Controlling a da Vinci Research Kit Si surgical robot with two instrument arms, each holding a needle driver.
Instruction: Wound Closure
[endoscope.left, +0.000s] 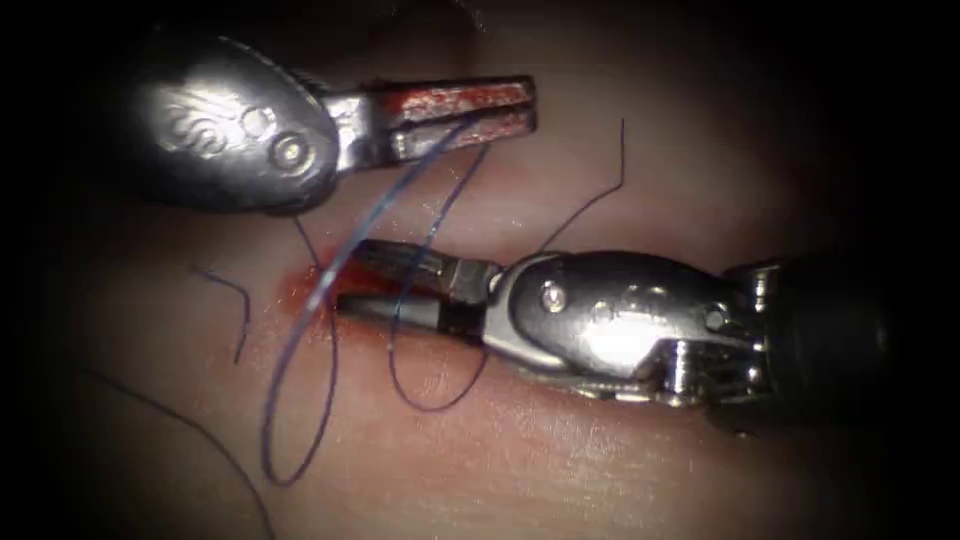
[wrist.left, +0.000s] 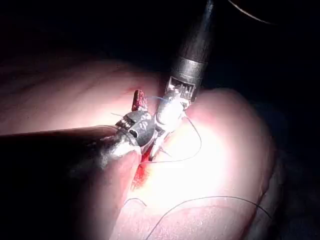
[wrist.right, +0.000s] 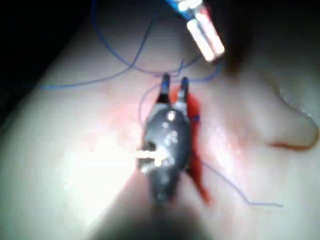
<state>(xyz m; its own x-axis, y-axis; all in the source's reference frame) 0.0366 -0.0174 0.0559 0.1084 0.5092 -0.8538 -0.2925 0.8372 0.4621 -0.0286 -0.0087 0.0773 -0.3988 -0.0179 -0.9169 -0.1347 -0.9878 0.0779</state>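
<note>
My left tool (endoscope.left: 530, 105) reaches in from the upper left, above the cut (endoscope.left: 310, 290). Its jaws are smeared with red fluid and shut on the blue thread (endoscope.left: 440, 215). From those jaws two strands run down across the cut and form loops (endoscope.left: 300, 470) on the tissue (endoscope.left: 560, 460). My right tool (endoscope.left: 350, 275) lies along the cut from the right, jaws open and pointing left. Thread strands cross its jaws, but it grips nothing. In the right wrist view its open jaws (wrist.right: 173, 80) sit at the cut (wrist.right: 197, 175), below the left tool (wrist.right: 207, 42). I cannot tell where the needle is.
Loose thread ends lie on the tissue left of the cut (endoscope.left: 238, 305) and up to the right (endoscope.left: 600, 190). Another strand (endoscope.left: 200, 440) curves across the lower left. Red fluid stains the tissue around the cut.
</note>
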